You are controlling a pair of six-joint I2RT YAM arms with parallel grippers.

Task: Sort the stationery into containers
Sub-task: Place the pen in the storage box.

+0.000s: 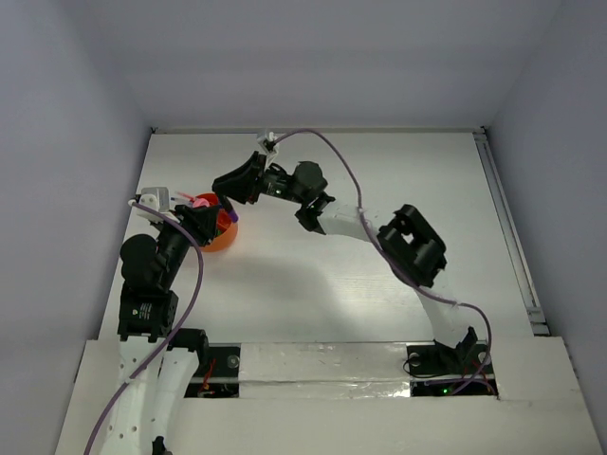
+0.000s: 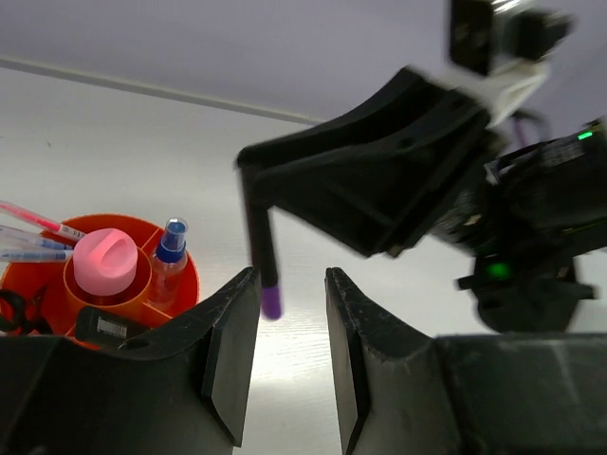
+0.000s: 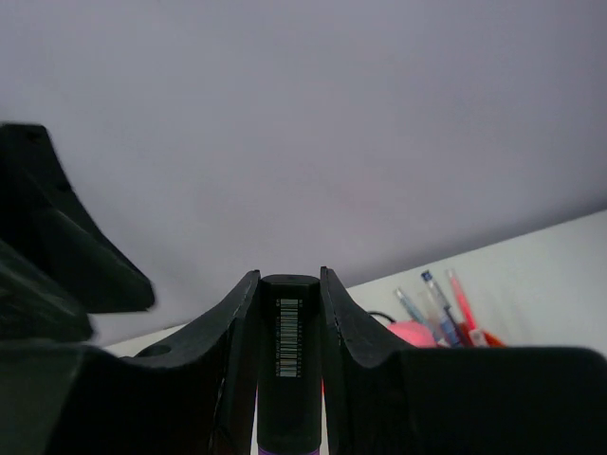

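Note:
The orange holder stands at the table's left. In the left wrist view it holds a pink-capped bottle, a blue-capped bottle, thin pens and scissors. My right gripper is shut on a black highlighter with a purple cap and holds it upright, purple end down, just right of the holder. In the right wrist view the barcoded barrel sits between its fingers. My left gripper is open and empty, right below the highlighter's tip.
Both arms crowd together over the holder at the left. The back wall is close behind. The right arm's forearm spans the table's middle. Pens and the pink cap show right of my right fingers.

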